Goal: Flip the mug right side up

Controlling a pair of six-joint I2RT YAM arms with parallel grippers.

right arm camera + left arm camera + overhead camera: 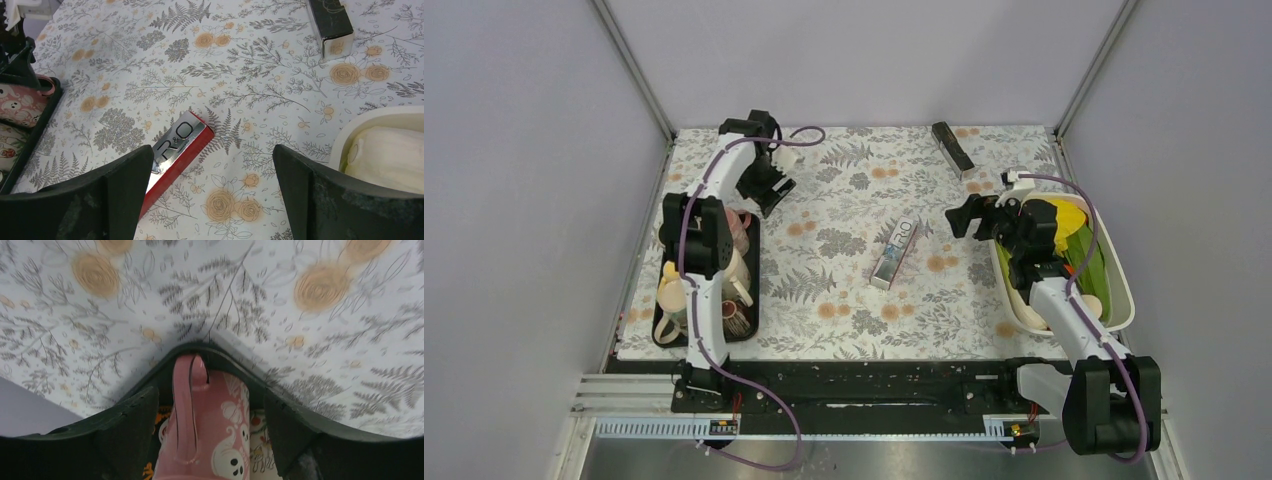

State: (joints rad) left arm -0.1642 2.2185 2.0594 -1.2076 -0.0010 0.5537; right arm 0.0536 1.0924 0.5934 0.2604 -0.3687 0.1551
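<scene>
A pink mug (220, 415) with white ghosts sits at the far end of the black tray (215, 346), its handle (185, 405) facing my left wrist camera. I cannot tell which way up it is. My left gripper (210, 392) is open and straddles the mug, with a gap on each side. In the top view the left gripper (769, 187) hangs over the tray's far end. The mug also shows in the right wrist view (20, 100). My right gripper (212, 150) is open and empty, above the table beside the white basket (1124, 300).
The tray (756, 300) holds several other cups along the left edge. A red and silver box (894, 252) lies mid-table, also in the right wrist view (175, 150). A black box (952, 146) lies at the back. The basket holds yellow and green items.
</scene>
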